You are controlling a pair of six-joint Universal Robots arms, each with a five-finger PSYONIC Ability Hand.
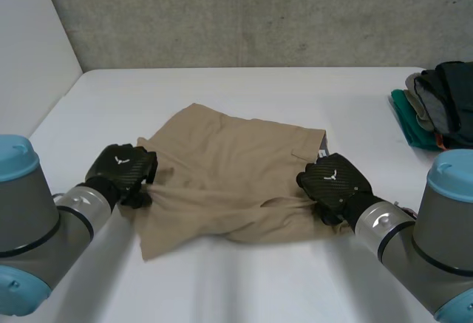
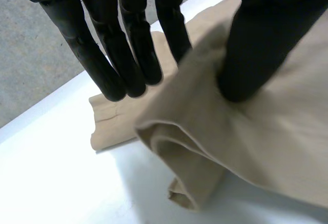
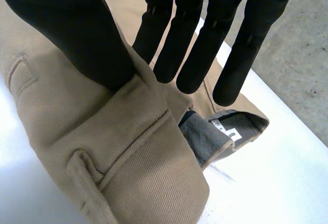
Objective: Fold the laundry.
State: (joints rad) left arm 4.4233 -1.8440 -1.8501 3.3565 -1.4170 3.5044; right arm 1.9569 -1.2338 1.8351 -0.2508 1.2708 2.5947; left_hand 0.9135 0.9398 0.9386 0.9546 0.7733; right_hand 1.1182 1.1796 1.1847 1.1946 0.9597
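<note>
A pair of tan shorts (image 1: 236,168) lies crumpled in the middle of the white table (image 1: 244,286). My left hand (image 1: 122,169) is at the shorts' left edge. In the left wrist view its thumb (image 2: 261,39) presses into a raised fold of the tan cloth (image 2: 266,142), and the fingers stay straight. My right hand (image 1: 334,181) is at the shorts' right edge, by the waistband. In the right wrist view its thumb (image 3: 77,34) clamps the tan cloth (image 3: 102,147) near a belt loop against a finger. A grey inner waistband with a label (image 3: 225,129) shows beyond the fingertips.
A pile of dark, grey and green clothes (image 1: 436,105) sits at the table's right edge. A concrete wall (image 1: 259,12) rises behind the table's far edge. Bare table surface lies in front of the shorts and behind them.
</note>
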